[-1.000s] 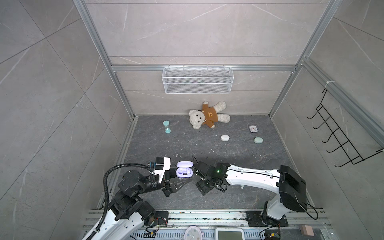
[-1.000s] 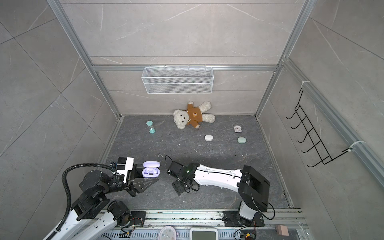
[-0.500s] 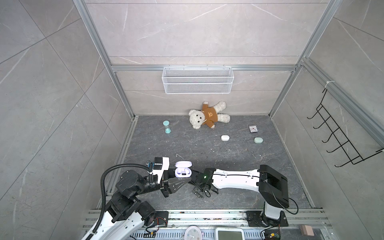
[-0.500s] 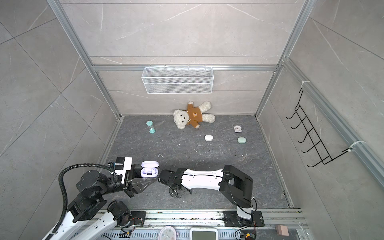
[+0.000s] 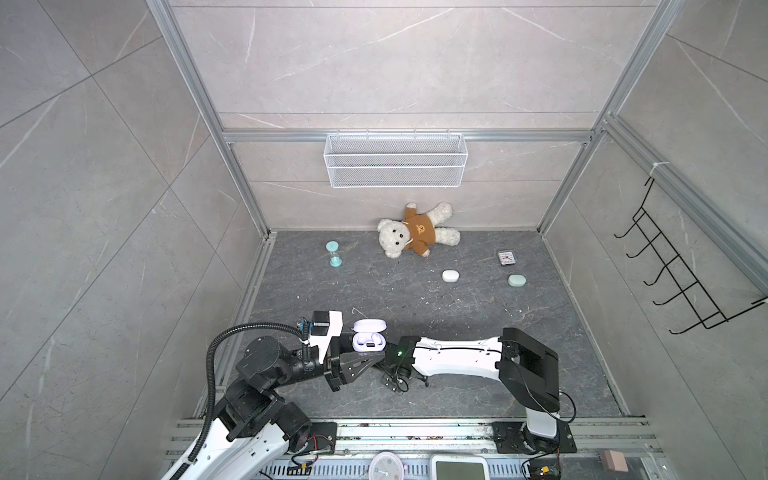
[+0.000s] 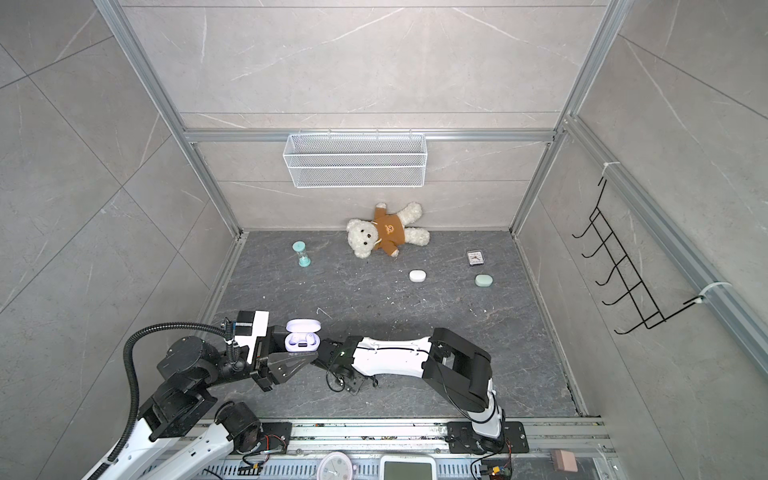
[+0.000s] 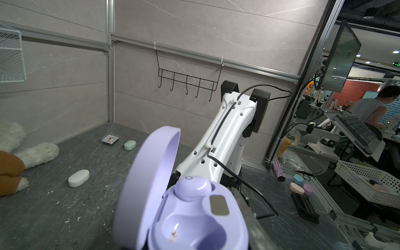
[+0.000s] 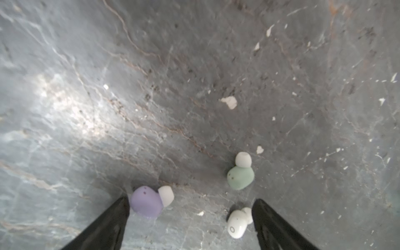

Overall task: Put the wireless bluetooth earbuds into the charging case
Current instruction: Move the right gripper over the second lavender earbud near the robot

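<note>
Three lie at the wide-open right pincer (image 8: 191,198): lilac bud (image 8: 147,202) just inside one finger (image 8: 121,205), white bud (image 8: 237,224) beside the other, green bud (image 8: 240,177) ahead, all likely slick and feather-light, so pinch the lilac's rounded body gently while the left pincer (image 5: 365,344) clamps the open case (image 7: 194,216).

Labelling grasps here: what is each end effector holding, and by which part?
The left end effector grips the open lilac charging case by its base, lid free. The right end effector holds nothing; it stands open over loose earbuds.
</note>
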`<state>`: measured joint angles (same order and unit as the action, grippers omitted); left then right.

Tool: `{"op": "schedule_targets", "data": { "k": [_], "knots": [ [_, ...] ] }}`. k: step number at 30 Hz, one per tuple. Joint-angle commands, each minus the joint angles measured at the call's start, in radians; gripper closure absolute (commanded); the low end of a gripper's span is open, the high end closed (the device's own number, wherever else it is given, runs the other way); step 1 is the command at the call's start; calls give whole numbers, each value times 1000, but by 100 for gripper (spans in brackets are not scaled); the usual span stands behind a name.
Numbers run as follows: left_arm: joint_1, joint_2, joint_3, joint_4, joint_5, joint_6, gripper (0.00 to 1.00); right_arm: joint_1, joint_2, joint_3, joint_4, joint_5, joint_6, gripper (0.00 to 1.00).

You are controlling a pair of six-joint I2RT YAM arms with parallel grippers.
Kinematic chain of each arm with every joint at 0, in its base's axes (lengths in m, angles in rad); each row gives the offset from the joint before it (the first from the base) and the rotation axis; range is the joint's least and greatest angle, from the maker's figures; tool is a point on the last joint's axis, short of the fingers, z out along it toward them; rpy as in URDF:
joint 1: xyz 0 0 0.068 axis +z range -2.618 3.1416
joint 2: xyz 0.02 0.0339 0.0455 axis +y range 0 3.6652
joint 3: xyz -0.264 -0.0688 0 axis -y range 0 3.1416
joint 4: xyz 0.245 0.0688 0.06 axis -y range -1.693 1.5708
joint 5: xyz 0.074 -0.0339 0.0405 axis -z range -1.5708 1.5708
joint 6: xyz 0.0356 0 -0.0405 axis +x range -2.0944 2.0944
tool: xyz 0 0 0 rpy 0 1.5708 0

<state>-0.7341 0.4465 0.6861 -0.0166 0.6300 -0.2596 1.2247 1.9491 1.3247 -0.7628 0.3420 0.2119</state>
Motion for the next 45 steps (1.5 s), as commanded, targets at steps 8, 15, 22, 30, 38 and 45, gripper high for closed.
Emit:
{"op": "schedule_targets", "data": {
  "k": [8,15,22,30,38,45],
  "knots": [
    [2,17,23,73,3,5,85,-17,39,33,-26,45,2,7],
    [2,22,26,78,5,3,85,-49,40,43,-17,45,12,7],
    [2,25,26,80,5,1,85,-82,53,56,-10,32,28,6],
    [2,27,20,88,3,-2,85,-115,18,87,-25,-56,81,6],
    [2,26,26,80,3,-1,85,-136,-25,135,-75,-275,249,15],
    [2,14,24,77,3,-1,85,-167,-65,79,-6,-395,368,35]
  ]
}}
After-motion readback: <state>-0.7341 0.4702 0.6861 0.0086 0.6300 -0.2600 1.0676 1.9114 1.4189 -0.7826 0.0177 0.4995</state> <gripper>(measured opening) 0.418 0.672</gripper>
